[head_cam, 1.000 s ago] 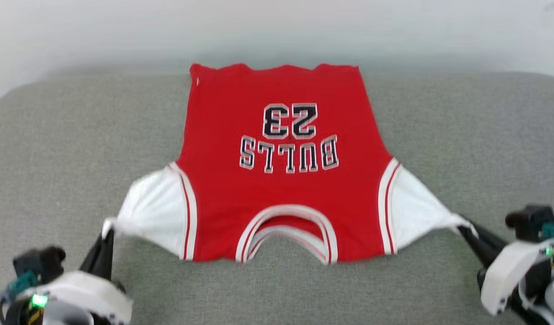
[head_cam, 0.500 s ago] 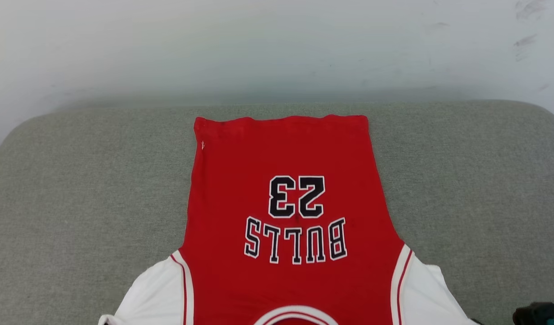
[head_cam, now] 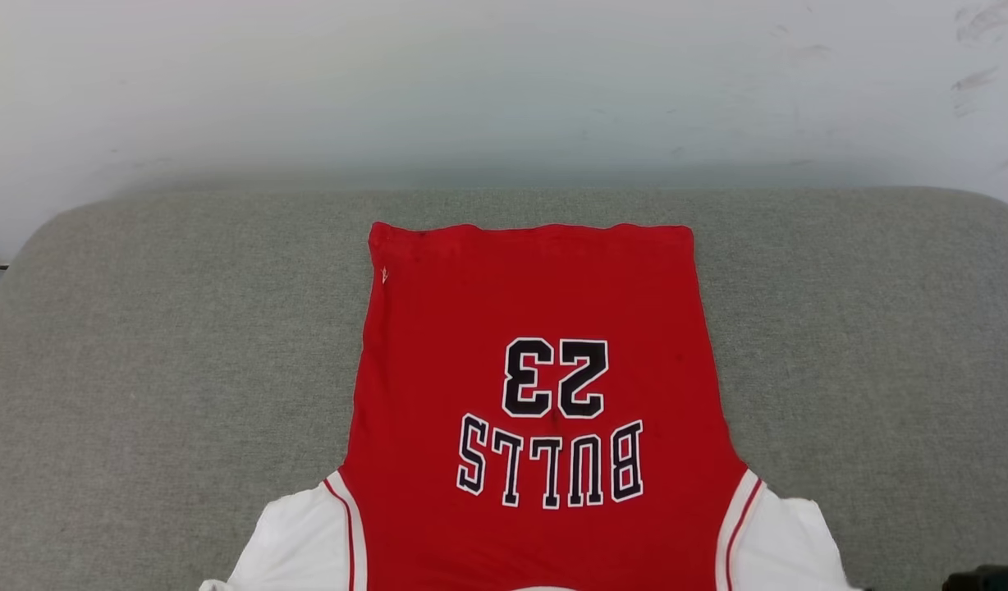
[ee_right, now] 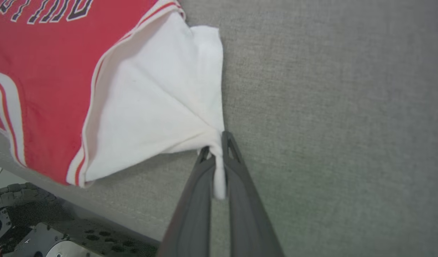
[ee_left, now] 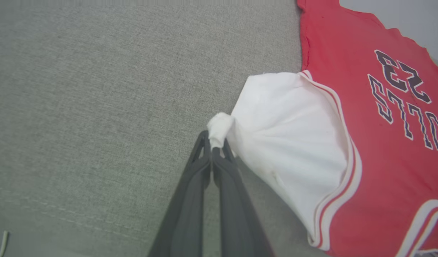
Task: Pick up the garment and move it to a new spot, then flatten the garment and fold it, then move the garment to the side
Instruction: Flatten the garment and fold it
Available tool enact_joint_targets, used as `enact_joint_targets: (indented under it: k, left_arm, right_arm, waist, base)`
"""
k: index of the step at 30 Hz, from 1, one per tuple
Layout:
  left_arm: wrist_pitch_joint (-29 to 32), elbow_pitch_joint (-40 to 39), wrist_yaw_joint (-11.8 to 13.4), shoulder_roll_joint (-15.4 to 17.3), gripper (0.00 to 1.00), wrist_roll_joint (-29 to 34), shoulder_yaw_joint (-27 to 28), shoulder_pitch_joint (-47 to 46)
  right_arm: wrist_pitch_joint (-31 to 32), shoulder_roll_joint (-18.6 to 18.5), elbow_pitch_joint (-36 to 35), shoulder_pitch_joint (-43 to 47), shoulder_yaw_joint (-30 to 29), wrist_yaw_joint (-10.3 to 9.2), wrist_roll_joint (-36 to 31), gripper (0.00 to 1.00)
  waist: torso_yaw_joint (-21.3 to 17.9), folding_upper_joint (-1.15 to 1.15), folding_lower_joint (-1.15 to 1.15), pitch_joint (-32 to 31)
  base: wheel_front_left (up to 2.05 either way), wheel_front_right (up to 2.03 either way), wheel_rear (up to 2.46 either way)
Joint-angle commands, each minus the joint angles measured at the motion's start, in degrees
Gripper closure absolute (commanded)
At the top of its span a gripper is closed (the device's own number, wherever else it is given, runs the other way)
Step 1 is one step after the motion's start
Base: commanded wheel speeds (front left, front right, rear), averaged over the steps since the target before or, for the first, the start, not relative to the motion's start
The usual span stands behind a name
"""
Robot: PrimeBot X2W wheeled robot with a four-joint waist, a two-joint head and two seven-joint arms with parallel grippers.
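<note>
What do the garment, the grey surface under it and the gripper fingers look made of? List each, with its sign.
Garment: soft matte knit cloth, likely; it gathers into creases where pinched.
Grey surface: woven upholstery fabric; fine flecked weave, stitched seam.
Left gripper fingers: dark matte plastic, probably; smooth, with open tips.

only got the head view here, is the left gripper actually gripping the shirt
Observer: yes, the left gripper is shut on the bunched tip of the left sleeve.
Operator: and the right one
Observer: the right gripper is shut on the corner of the right sleeve, with cloth pinched between its fingers.
Operator: how near is the shirt to the front edge
Observer: the shirt's collar end lies close to the front edge of the cushion.
</note>
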Motion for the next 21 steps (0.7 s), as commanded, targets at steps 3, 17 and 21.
enact_joint_targets:
  k: [3, 17, 21]
  left_arm:
    - [-0.42, -0.48, -0.24, -0.29, 1.00, 1.20, 0.40, -1.48]
    - [-0.37, -6.06, -0.36, -3.41, 1.00, 8.04, 2.28, -7.41]
    - [-0.37, -6.79, -0.89, -5.03, 1.00, 10.03, 1.33, -10.71]
  right_arm:
    - [-0.17, 0.17, -1.88, -1.92, -2.27, -0.10, -1.90, 0.00]
    - [7.38, -4.63, -13.55, -22.43, -13.85, -0.08, -3.61, 0.00]
    - [13.96, -6.56, -13.88, -32.35, -11.97, -0.08, -2.28, 0.00]
  waist:
    - [0.01, 0.00, 0.00, 0.30]
    - [4.25, 0.00, 0.00, 8.22]
    - [6.80, 0.00, 0.00, 12.17]
  base:
    - [0.00, 0.00, 0.00]
    - [0.00, 0.00, 0.00]
    - [0.00, 0.00, 0.00]
